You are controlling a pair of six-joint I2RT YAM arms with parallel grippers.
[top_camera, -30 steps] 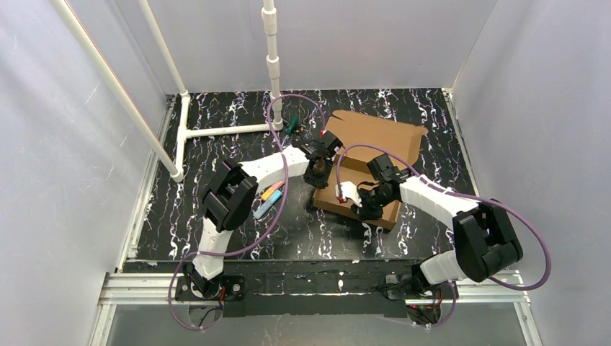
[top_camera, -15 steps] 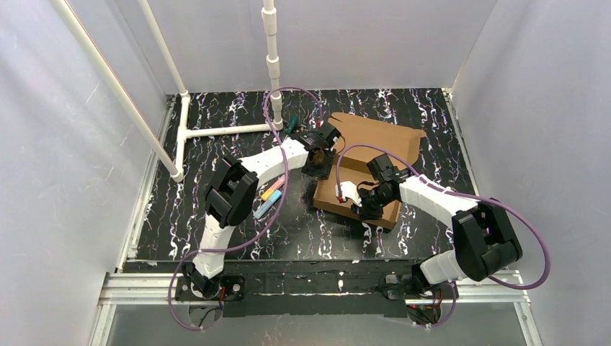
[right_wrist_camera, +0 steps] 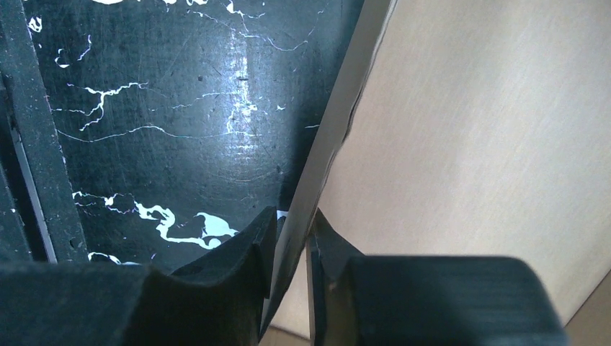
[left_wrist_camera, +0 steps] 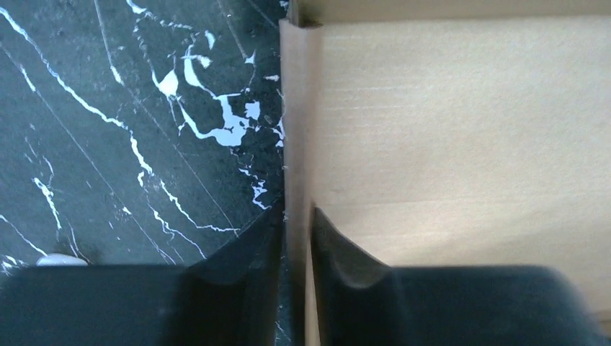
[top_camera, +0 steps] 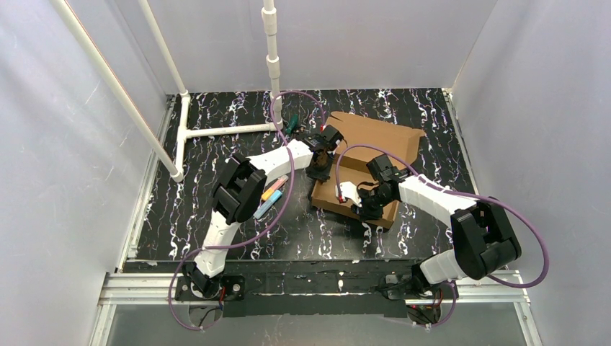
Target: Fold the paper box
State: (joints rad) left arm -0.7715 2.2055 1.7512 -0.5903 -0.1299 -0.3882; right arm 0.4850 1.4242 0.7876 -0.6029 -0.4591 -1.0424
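Item: paper box (top_camera: 382,137), centre frame. Part-folded; left gripper (left_wrist_camera: 296,216) and right gripper (right_wrist_camera: 293,216) each pinch a raised side wall; lid unclosed.

Paper box (top_camera: 375,162) is set on the table (top_camera: 216,238), slightly right of centre.

Left gripper (top_camera: 317,170) is placed at the box's left edge. One upright wall is taken between its fingers, with table surface to their left and box floor to their right.

Right gripper (top_camera: 364,209) is placed at the box's near edge, with a wall likewise between its fingers.

Two markers (top_camera: 269,196) are laid side by side, left of the left gripper and nearer the bases.

Pipe frame (top_camera: 216,131) is found farther left and behind.
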